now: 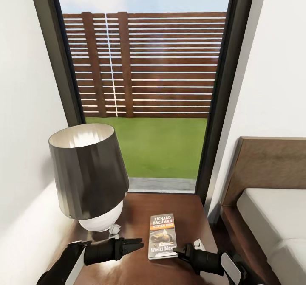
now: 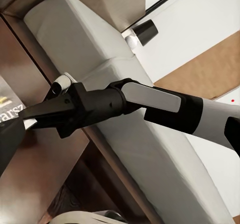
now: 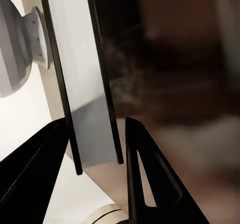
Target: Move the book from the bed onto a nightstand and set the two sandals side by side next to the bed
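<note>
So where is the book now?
In the head view the book lies on the nightstand, right of the lamp, between both grippers.

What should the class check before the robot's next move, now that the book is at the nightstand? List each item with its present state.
1. The book lies flat on the nightstand: ok.
2. The book is apart from the lamp: ok.
3. The right end effector has let go of the book: cannot tell. Its fingers straddle the book's edge in the right wrist view.
4. The left end effector holds nothing: ok. It sits beside the book, with its fingers together.
5. The sandals are side by side next to the bed: cannot tell.
</note>
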Available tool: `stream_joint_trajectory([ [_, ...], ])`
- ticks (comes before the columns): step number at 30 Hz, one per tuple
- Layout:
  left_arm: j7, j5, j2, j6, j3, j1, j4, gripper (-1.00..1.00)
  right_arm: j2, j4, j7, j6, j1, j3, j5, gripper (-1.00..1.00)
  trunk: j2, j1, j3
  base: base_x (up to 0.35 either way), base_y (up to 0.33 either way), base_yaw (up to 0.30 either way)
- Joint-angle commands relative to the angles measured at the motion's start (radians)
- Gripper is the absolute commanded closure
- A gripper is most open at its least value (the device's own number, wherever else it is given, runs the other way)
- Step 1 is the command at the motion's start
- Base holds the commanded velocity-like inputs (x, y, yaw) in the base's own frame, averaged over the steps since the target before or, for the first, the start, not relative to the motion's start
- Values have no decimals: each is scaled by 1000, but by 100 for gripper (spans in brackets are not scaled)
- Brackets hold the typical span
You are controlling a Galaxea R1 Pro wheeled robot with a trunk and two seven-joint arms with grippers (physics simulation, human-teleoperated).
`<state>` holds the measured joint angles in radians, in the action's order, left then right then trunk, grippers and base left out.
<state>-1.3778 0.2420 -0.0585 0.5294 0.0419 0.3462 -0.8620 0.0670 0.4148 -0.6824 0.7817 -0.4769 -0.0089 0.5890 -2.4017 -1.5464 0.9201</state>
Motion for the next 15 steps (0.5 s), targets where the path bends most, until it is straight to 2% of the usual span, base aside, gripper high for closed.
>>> stream_joint_trajectory([
  [1, 0, 8, -1, 11, 4, 0, 0, -100, 0, -2, 0, -13, 0, 0, -42, 100, 0, 0, 1, 0, 0, 0],
  [5, 0, 8, -1, 11, 4, 0, 0, -100, 0, -2, 0, -13, 0, 0, -42, 100, 0, 0, 1, 0, 0, 0],
  [6, 0, 8, -1, 11, 4, 0, 0, -100, 0, -2, 0, -13, 0, 0, -42, -100, 0, 0, 1, 0, 0, 0],
  [15, 0, 8, -1, 11, 4, 0, 0, -100, 0, -2, 0, -13, 0, 0, -42, -100, 0, 0, 1, 0, 0, 0],
])
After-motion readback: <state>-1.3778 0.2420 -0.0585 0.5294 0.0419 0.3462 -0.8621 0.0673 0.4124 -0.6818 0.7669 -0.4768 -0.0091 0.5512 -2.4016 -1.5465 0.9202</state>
